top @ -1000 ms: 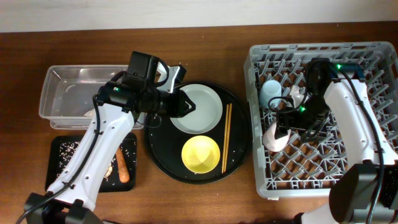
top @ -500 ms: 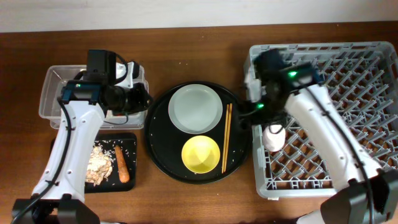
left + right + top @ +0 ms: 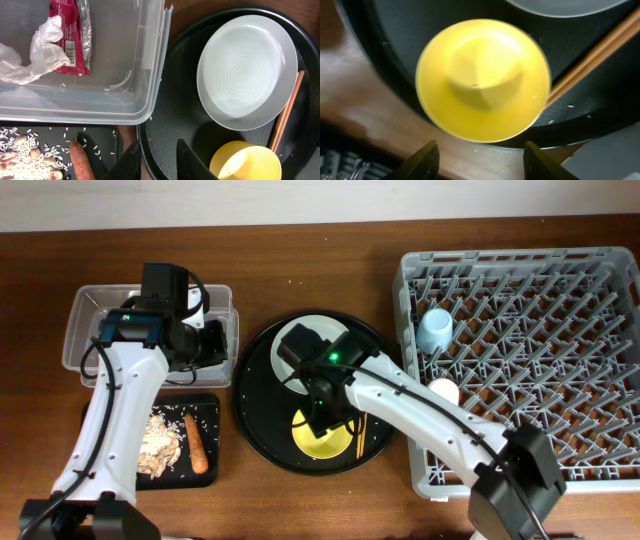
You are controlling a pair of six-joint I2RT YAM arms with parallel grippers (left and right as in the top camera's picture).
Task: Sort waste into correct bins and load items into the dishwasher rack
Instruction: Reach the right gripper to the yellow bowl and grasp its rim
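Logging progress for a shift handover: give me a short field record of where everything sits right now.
left gripper: open, empty, near clear tub corner
right gripper: open, above yellow bowl
clear tub: red wrapper, white tissue
black tray: carrot, food scraps, rice
rack: blue cup, white cup
round tray: plate, yellow bowl, chopsticks

No legible text, label, brand, number or sign is showing in any view except the printed label on the red wrapper. The red wrapper (image 3: pixel 71 30), lying in the clear tub (image 3: pixel 148 75) near the left edge of the tabletop (image 3: pixel 35 300), is showing white print and a barcode.
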